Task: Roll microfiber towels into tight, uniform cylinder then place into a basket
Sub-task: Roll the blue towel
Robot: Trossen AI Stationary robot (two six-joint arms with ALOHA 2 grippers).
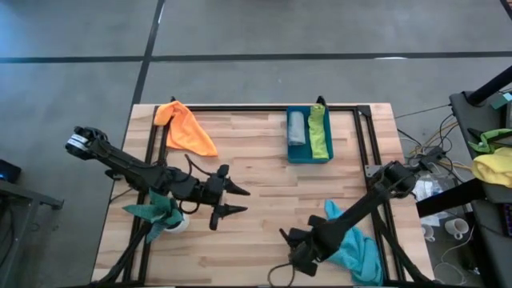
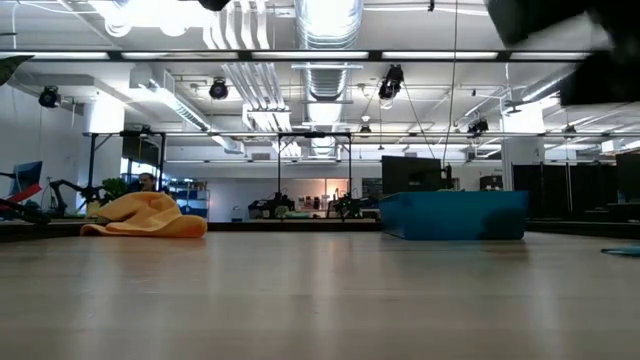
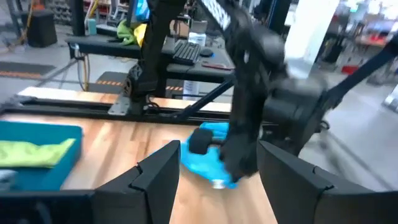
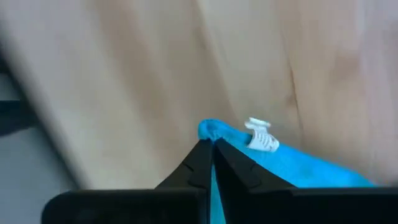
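The turquoise towel (image 1: 356, 248) lies bunched at the table's near right, and my right gripper (image 1: 298, 250) is shut on its left end. My left gripper (image 1: 238, 200) hovers open over the table's middle left, pointing level toward the right arm, with nothing between its fingers. The teal basket (image 1: 309, 157) stands at the far middle; a rolled grey towel (image 1: 297, 128) and a lime green towel (image 1: 319, 134) lie inside. An orange towel (image 1: 186, 128) lies crumpled at the far left of the table. My right gripper pinches the turquoise towel's edge (image 4: 211, 129) between its two shut fingers, just beside the white tag (image 4: 261, 135). The fingers come from above, pointing down. The rest of the towel (image 3: 208, 155) trails away behind the gripper on the table.
A dark green cloth bunched against a small white cup lies under the left arm at the near left. A black frame (image 1: 364, 140) runs along the table's far and side edges. A yellow and green cloth heap (image 1: 492, 160) lies off the table to the right.
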